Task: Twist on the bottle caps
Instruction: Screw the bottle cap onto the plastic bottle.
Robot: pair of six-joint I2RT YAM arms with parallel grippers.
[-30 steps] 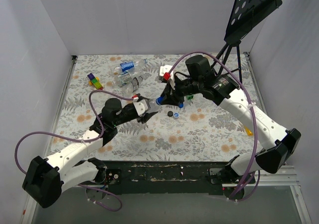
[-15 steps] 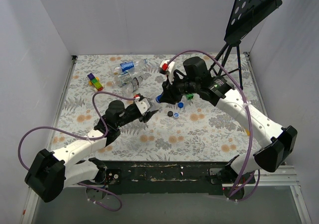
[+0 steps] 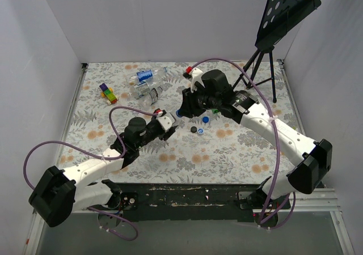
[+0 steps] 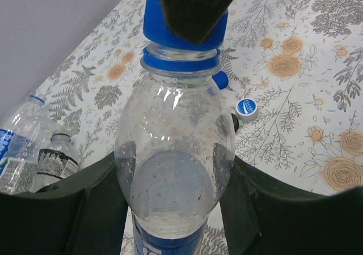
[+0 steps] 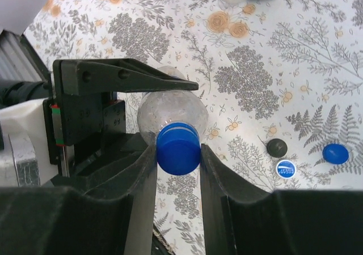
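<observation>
A clear bottle [image 4: 176, 153] with a blue label stands between the fingers of my left gripper [image 4: 176, 209], which is shut on its body. A blue cap [image 5: 178, 148] sits on the bottle's neck, and my right gripper [image 5: 178, 153] is shut on it from above. In the top view the two grippers meet near the table's middle, left gripper [image 3: 169, 124] below right gripper [image 3: 180, 113]. Three loose caps lie just right of them: a black cap [image 5: 277, 147], a blue-and-white cap [image 5: 286, 168] and a blue cap [image 5: 335, 153].
Three other clear bottles [image 3: 148, 73] [image 3: 144, 90] lie at the back of the flowered table. Multicoloured toy blocks [image 3: 108, 92] sit at the back left. A black music stand [image 3: 283, 11] rises at the back right, with its legs [image 3: 262, 62] on the table.
The right wrist has swung leftward and turned over the cap while staying shut on it. The left arm has shifted slightly right with the bottle still held.
</observation>
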